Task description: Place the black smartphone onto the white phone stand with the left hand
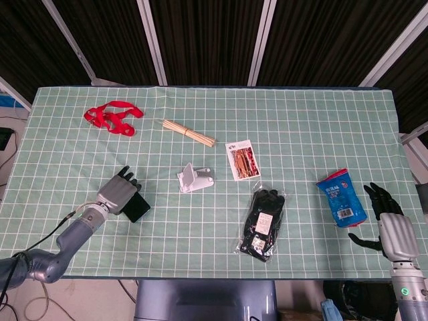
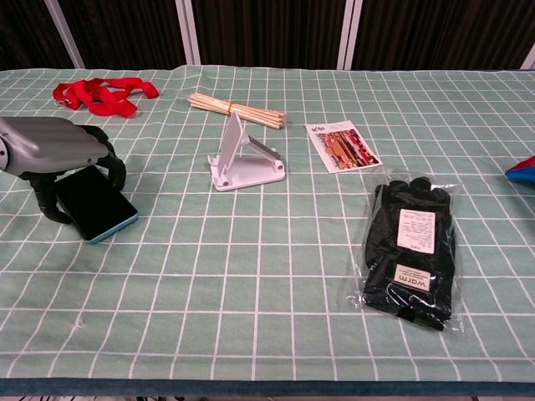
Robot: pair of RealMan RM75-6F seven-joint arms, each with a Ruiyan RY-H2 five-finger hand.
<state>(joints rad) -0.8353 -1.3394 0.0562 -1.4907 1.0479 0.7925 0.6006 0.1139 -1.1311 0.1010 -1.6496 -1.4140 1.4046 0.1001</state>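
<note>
The black smartphone [image 2: 94,205] lies flat on the green checked cloth at the left, its near corner on the table. My left hand [image 2: 58,149] arches over its far end, with fingers curled down on one long edge and the thumb [image 2: 43,203] on the other, gripping it. In the head view the left hand [image 1: 119,190] covers most of the smartphone [image 1: 138,208]. The white phone stand [image 2: 242,160] stands upright to the right of the phone, apart from it, also seen as the stand [image 1: 195,179] in the head view. My right hand [image 1: 391,224] hovers at the table's right front corner, fingers spread, holding nothing.
A red strap [image 1: 112,118] lies at the back left and a bundle of wooden sticks [image 1: 189,133] behind the stand. A printed card [image 1: 243,160] and bagged black gloves [image 1: 263,222] sit at centre right. A blue packet [image 1: 341,197] lies near the right hand.
</note>
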